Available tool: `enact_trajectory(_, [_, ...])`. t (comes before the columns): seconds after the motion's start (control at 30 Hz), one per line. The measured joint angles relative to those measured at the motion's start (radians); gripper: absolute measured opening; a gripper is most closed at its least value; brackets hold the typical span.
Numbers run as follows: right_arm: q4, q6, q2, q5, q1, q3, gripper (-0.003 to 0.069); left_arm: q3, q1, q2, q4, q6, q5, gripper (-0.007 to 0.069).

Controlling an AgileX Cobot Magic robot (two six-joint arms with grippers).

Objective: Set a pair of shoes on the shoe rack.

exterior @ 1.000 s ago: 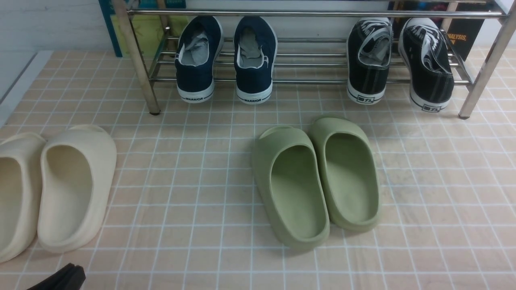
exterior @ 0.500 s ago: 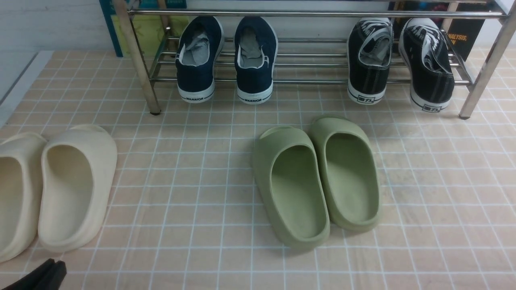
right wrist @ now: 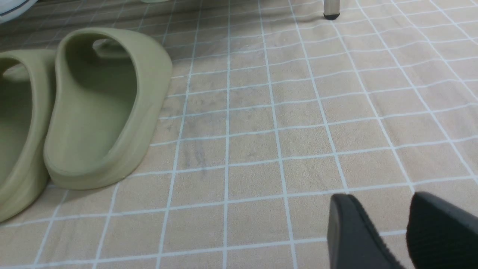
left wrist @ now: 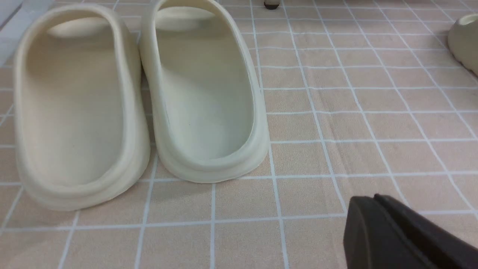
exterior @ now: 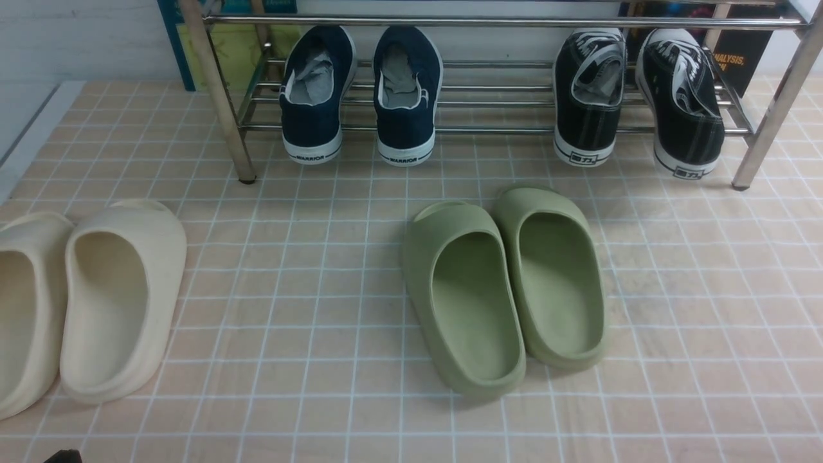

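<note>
Tiled bench (exterior: 308, 270): navy shoes (exterior: 360, 96) on chrome rack (exterior: 488, 22); left fingers (left wrist: 396, 231) pressed together, right fingers (right wrist: 351, 231) spread, both empty

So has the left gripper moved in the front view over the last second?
Yes. The left gripper has dropped toward the bottom edge, away from the cream slides, nearly out of view.
</note>
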Motion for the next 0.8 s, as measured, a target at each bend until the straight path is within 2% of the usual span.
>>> enact_trajectory(0.17, [0.0, 0.0, 0.0, 0.0, 0.0, 0.0, 0.0239, 0.0, 0.0, 0.0, -0.007, 0.04, 0.005, 0.0005])
enact_trajectory(0.8, [0.0, 0.0, 0.0, 0.0, 0.0, 0.0, 0.0239, -0.002, 0.0, 0.0, -0.032, 0.042, 0.012, 0.0013])
